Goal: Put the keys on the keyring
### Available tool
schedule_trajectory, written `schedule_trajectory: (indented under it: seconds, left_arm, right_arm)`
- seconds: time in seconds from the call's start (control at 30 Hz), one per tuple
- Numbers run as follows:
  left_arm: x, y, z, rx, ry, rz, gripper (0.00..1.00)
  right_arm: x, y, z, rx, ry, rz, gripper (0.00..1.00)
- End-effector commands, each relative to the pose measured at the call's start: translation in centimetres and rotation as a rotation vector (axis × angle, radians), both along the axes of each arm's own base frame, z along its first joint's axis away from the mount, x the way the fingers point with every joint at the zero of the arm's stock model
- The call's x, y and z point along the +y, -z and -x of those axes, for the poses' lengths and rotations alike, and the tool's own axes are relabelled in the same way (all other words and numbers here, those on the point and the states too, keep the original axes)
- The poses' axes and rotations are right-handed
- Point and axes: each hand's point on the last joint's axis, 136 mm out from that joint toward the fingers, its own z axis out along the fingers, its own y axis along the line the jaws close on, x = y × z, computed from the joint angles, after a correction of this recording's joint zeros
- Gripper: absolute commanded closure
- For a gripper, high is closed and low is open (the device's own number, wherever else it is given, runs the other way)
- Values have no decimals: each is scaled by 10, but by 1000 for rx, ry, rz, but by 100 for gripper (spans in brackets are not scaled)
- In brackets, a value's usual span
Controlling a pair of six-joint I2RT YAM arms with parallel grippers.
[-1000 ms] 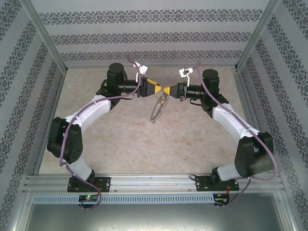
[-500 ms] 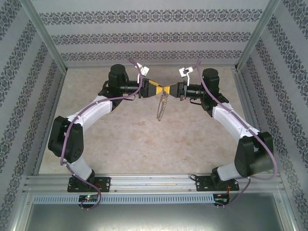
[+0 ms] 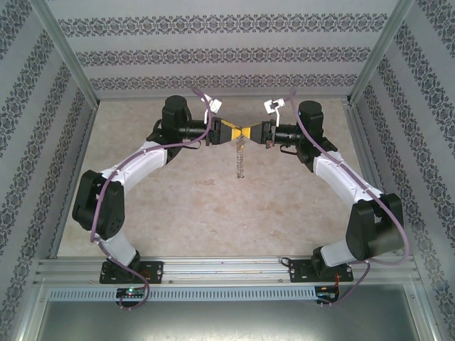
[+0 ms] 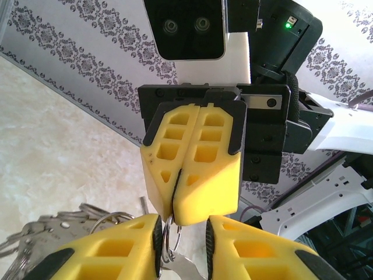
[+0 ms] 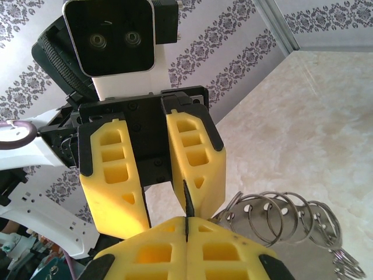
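The right jaws are pressed fully shut, their yellow fingers (image 4: 204,169) closed flat against each other with the keyring (image 3: 240,160) pinched at the very tips. The left jaws are set narrowly apart. A slim gap is seen between their fingers (image 5: 111,192), and the pinched stretch of wire lies inside that gap. Whether a pad is touching the wire cannot be told.

The keyring is held in mid-air above the counter (image 3: 199,213), at the spot where the two sets of jaws meet tip to tip. It hangs straight down from there and is seen almost edge on from above. The small silvery rings (image 5: 280,219) strung on it are bunched to one side of the pinch, so a short bare length of hoop is exposed between the fingers. A tip grip is judged to be chosen for that reason: the wire is presented clear of its fringe, and the hanging weight is drawn away from the working point.

A flat sliver of metal (image 4: 183,265) is seen between the left fingers, but too little of it shows to be named. The key with the yellow-orange head cannot be picked out.

The step in hand is judged to be a second grip being taken on the hoop beside the first, so that the keyring can be passed from the right jaws to the left.
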Motion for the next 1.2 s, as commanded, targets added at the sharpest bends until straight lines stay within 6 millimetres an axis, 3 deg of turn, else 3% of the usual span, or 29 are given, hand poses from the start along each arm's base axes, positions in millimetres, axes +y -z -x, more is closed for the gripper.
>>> schedule_trajectory:
  seconds: [0.0, 0.23, 0.5, 0.63, 0.73, 0.8, 0.9, 1.17]
  left_arm:
    - [-7, -2, 12, -36, 63, 18, 74]
    - [-9, -2, 14, -42, 70, 17, 77]
    - [-8, -2, 13, -50, 64, 20, 96]
    - [-8, -5, 11, -48, 48, 32, 100]
    - [-7, -9, 9, -53, 20, 46, 100]
    - [-5, -12, 8, -59, -2, 59, 100]
    - [-4, -17, 6, -61, -31, 88, 100]
    - [-1, -33, 7, -64, -45, 172, 100]
  right_arm:
    - [4, -18, -2, -83, -21, -12, 100]
    - [5, -17, -3, -80, -21, -13, 100]
    - [5, -18, -3, -82, -22, -13, 100]
    - [4, -23, -1, -79, -13, -20, 100]
    - [-11, -30, 0, -97, 68, -19, 74]
    - [-22, -32, 0, -106, 136, -16, 62]
    - [-35, -25, 1, -113, 239, -2, 57]
    - [-59, 20, 2, -159, 477, 65, 54]
